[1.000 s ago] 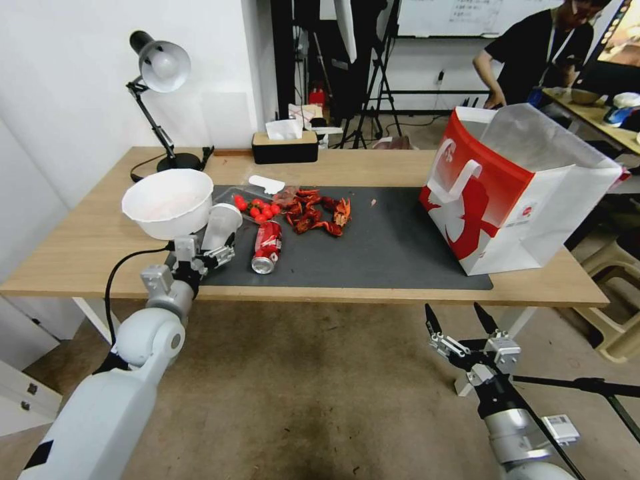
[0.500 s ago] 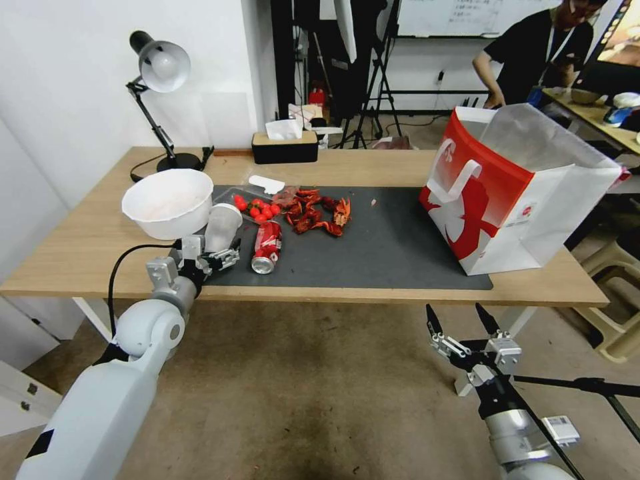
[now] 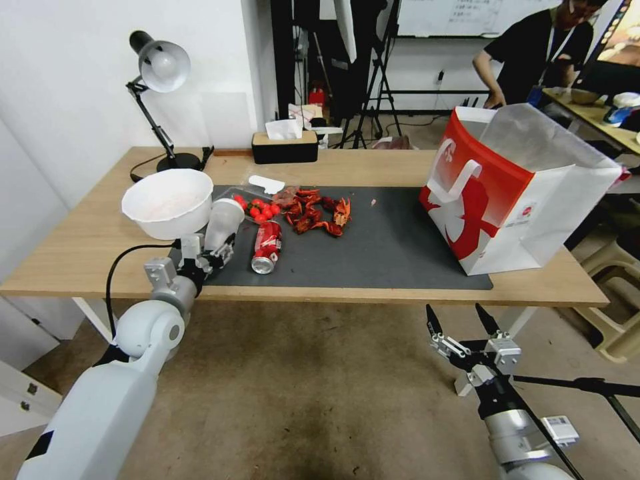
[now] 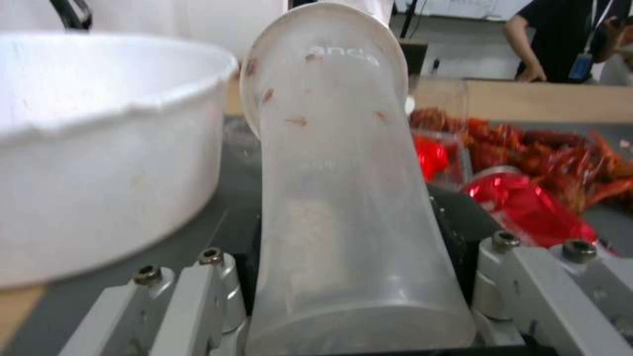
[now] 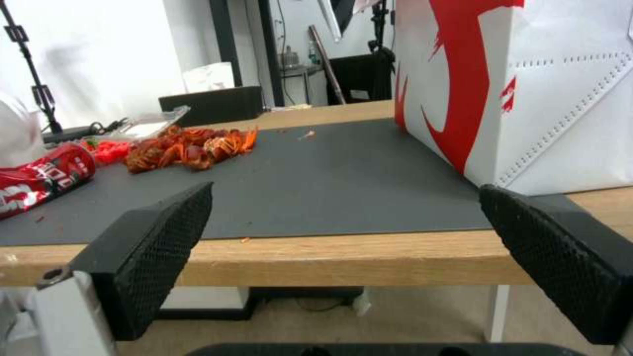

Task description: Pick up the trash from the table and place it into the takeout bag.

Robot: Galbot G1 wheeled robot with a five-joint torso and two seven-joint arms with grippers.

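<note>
Two arms: left gripper is over the near-left corner of the table, right gripper hangs below the front edge, off the tabletop.
Left fingers: clamped on the base end of the frosted clear plastic cup, one metal finger on each side of it in the left wrist view.
Cup axis: long axis runs from the gripper up and away toward 12 o'clock in the head view, tilted, open mouth at the far end, base at the near end.
Cup neighbours: white bowl just beside it at 9 o'clock; crushed red soda can near it at 3 o'clock, lying on the dark grey mat with its long axis toward 12 o'clock.
Left wrist extra: close up, the cup shows reddish smears on its wall and embossed lettering near the rim, which the head view cannot resolve; the bowl's wall stands right alongside.
Right fingers: spread wide, black textured pads well apart, nothing between them.
Right wrist extra: a level look across the mat at the red crayfish shells and the lower side of the takeout bag.
Head view extra: takeout bag stands upright at 3 o'clock on the mat's right end, mouth open; crayfish shells lie at mid-mat, cherry tomatoes just left of them.
</note>
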